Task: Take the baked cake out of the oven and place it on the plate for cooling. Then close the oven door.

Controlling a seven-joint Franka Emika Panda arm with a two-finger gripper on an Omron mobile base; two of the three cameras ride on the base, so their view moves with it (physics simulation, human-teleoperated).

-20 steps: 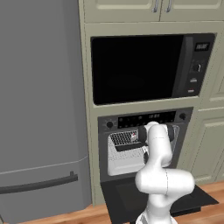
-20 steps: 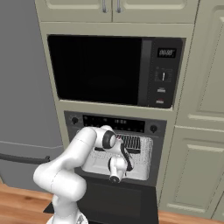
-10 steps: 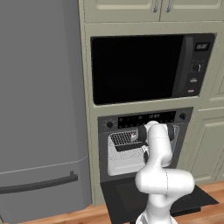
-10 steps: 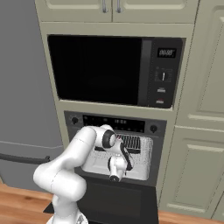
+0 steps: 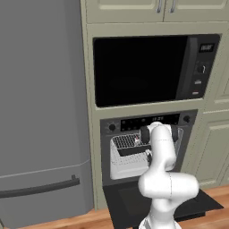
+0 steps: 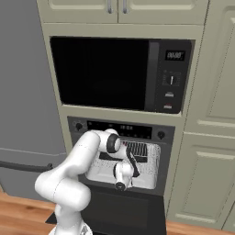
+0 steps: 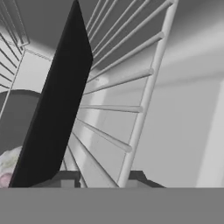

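Black oven door (image 5: 134, 203) hangs dropped open below the oven (image 6: 123, 158), pale grey cavity exposed. Arm reaches into the cavity; gripper (image 7: 98, 178) sits at the wire rack (image 7: 131, 100), beside a dark tray edge (image 7: 52, 113). Fingers look narrow; cannot tell if they grip anything. Pale cake (image 7: 8, 168) glimpsed low left in hand view
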